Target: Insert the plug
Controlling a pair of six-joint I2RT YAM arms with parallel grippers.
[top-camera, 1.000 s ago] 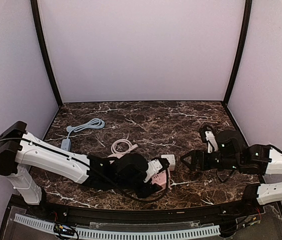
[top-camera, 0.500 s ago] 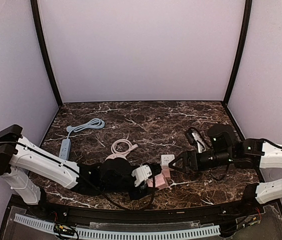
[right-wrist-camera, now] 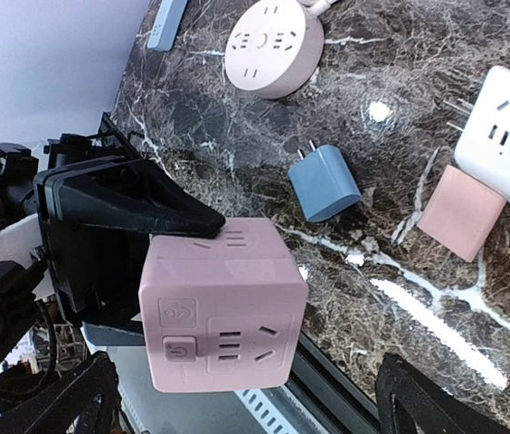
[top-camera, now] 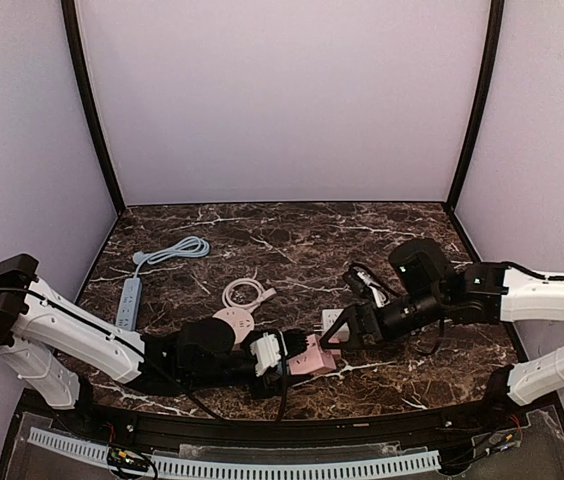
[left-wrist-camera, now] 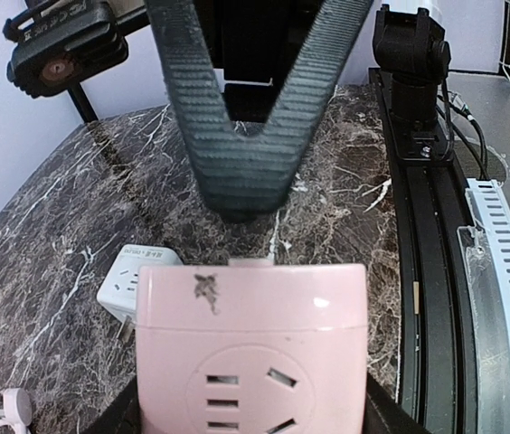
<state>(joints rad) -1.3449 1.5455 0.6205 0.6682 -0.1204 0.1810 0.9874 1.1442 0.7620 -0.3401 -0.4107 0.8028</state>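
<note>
1. Left wrist view: the bottom edge cuts off the pink socket cube (left-wrist-camera: pixel 250 353), which hides part of the white socket cube (left-wrist-camera: pixel 128 285).
2. Right wrist view: the power strip (right-wrist-camera: pixel 166 23) runs off the top edge.
3. In that view the right tool (right-wrist-camera: pixel 244 375) shows only finger stubs at the bottom edge.

No text can be read. The white cube socket (left-wrist-camera: pixel 131 282) bears faint print, too small; the pink cube socket (right-wrist-camera: pixel 223 303) shows two small icons.

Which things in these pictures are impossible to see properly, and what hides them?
Left wrist view: the pink socket cube hides most of the left pincer.
Right wrist view: the bottom edge cuts off the right pincer fingers.
Top view: the blue plug does not show; arms seem to cover it.
</note>
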